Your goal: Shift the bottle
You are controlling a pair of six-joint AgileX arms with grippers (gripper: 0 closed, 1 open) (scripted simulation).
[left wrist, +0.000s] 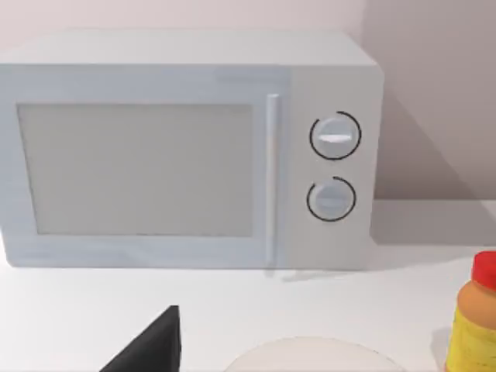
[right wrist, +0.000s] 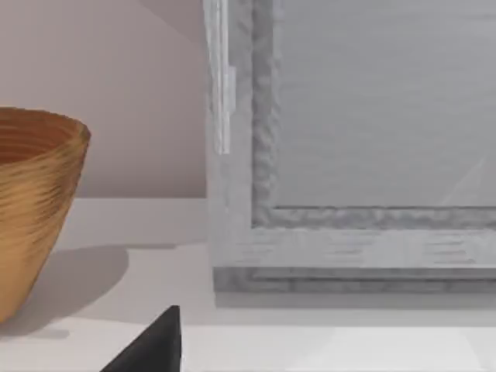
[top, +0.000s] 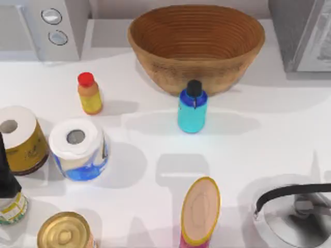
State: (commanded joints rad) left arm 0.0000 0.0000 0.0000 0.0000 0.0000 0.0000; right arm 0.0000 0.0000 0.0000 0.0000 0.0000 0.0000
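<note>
Neither end effector's finger spread can be told; a dark tip (left wrist: 151, 345) edges the left wrist view and another (right wrist: 151, 345) the right wrist view. The bottle (top: 192, 109), cyan with a black cap, stands upright on the table (top: 269, 139), just in front of the one wooden bowl (top: 196, 46). Its label is unreadable. One orange red-capped bottle (top: 89, 93) stands well to its left. Two paper rolls (top: 77, 149) (top: 18, 138) sit further left, one gold-lidded can (top: 64, 231) at the front. One microwave (left wrist: 186, 147) has two dials.

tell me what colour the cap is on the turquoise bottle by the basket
Black, on the bottle; the top view shows it best.
</note>
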